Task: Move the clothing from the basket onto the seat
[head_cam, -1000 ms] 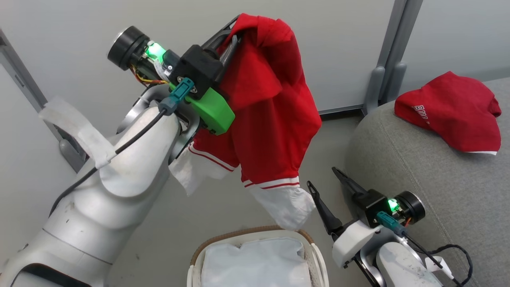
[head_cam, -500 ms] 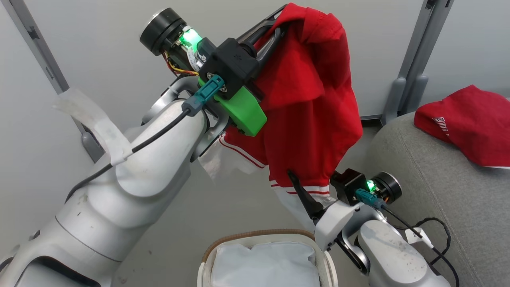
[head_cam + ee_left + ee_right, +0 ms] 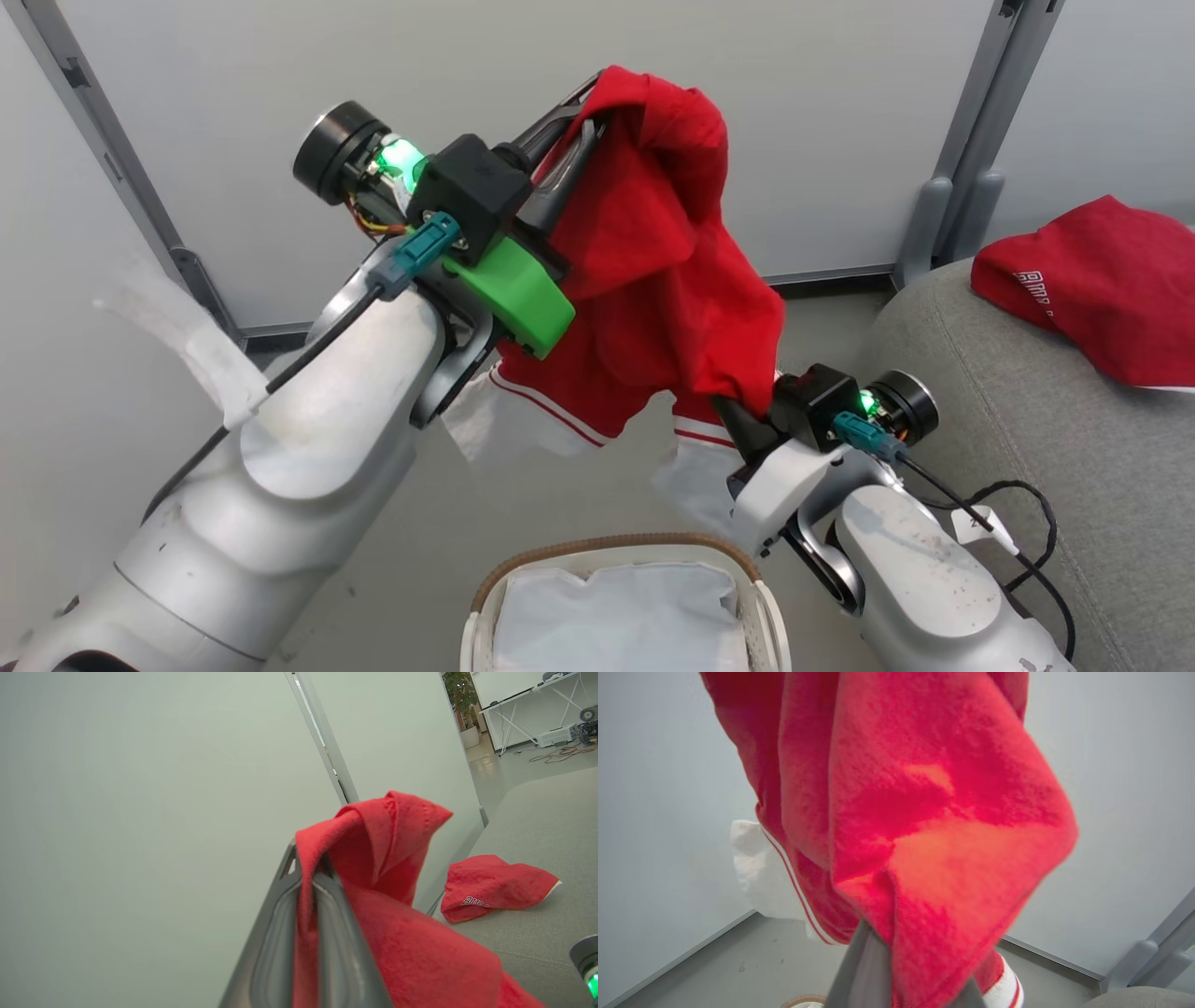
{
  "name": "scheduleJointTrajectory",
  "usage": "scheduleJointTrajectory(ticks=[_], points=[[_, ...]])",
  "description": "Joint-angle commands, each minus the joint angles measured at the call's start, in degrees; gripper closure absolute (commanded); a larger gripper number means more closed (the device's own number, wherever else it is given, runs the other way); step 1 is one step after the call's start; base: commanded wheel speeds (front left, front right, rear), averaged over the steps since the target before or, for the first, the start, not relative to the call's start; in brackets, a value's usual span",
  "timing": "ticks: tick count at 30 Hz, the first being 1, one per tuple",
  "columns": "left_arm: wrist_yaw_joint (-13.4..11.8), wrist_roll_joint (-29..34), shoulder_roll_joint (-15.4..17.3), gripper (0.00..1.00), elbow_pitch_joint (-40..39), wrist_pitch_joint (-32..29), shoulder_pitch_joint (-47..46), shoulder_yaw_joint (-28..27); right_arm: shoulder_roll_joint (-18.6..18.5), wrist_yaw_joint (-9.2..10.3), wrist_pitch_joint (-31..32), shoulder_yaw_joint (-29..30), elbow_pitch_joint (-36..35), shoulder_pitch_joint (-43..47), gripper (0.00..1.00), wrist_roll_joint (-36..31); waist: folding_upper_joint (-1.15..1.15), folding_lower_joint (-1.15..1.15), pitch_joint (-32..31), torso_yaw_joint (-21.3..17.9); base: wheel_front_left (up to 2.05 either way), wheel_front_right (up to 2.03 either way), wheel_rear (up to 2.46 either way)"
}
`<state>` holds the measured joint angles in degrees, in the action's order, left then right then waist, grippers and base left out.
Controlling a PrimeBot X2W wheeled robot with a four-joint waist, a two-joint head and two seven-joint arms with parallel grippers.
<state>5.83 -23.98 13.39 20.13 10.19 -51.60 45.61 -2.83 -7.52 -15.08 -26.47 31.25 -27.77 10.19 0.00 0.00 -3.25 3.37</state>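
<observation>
The seat (image 3: 1027, 467) lies just past the outer side of my right hand (image 3: 742, 415). The striped garment (image 3: 672, 299) hangs from my left hand (image 3: 581, 117), which is clenched on a fold near the top. The lower hem drapes over my right hand's fingers, and they are clamped on it. The lettered garment (image 3: 1092, 289) rests on the seat, further out from my right hand. The basket (image 3: 607, 544) sits below both hands, with its liner (image 3: 607, 616) showing inside. If my left hand lets go while the right grip is loose, I expect the cloth would slide off and drop short of the seat, or the white trim could catch the basket's rim.
</observation>
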Motion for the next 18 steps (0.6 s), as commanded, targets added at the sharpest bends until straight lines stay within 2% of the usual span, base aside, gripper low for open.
scheduleJointTrajectory(ticks=[1, 3, 4, 6, 7, 8, 12, 18], points=[[-0.6, -0.5, 0.3, 1.00, 0.3, 0.6, 1.7, -0.5, -0.4, 0.06, -0.1, 0.4, -0.6, -1.0, 1.00, -0.3, 0.00, 0.00, 0.1, -0.2, 0.00, 0.00, 0.00], [-1.2, -1.6, 0.0, 1.00, 0.7, 1.3, 3.3, -0.9, -0.6, 0.06, -0.1, 0.8, -1.0, -1.1, 1.00, -0.6, 0.00, 0.00, 0.1, -0.3, 0.00, 0.00, 0.00], [-1.4, -2.2, -0.2, 0.96, 1.0, 1.6, 4.2, -1.2, -0.7, 0.06, -0.1, 1.0, -1.3, -1.2, 1.00, -0.7, 0.00, 0.00, 0.2, -0.4, 0.00, 0.00, 0.00], [-1.8, -4.3, -1.0, 0.57, 2.0, 2.2, 6.8, -2.0, -1.0, 0.06, -0.1, 1.5, -1.9, -1.4, 1.00, -0.7, 0.00, 0.00, 0.2, -0.5, 0.00, 0.00, 0.00], [-1.9, -4.9, -1.1, 0.41, 2.4, 2.4, 7.7, -2.4, -1.1, 0.06, -0.1, 1.7, -2.1, -1.5, 1.00, -0.8, 0.00, 0.00, 0.2, -0.5, 0.00, 0.00, 0.00], [-2.3, -5.5, -1.2, 0.00, 2.8, 2.8, 8.7, -2.6, -1.2, 0.06, -0.1, 1.9, -2.4, -1.6, 1.00, -1.0, 0.00, 0.00, 0.2, -0.6, 0.00, 0.00, 0.00], [-3.5, -6.0, -1.7, 0.00, 5.2, 4.0, 13.4, -2.5, -1.8, 0.06, -0.1, 3.0, -3.5, -2.2, 1.00, -1.4, 0.00, 0.00, 0.3, -0.6, 0.00, 0.00, 0.00], [-3.8, -6.9, -3.1, 0.00, 8.8, 4.9, 20.2, -3.1, -2.6, 0.06, -0.1, 4.8, -4.9, -2.1, 1.00, -2.2, 0.00, 0.00, 0.1, -0.3, 0.00, 0.00, 0.00]])
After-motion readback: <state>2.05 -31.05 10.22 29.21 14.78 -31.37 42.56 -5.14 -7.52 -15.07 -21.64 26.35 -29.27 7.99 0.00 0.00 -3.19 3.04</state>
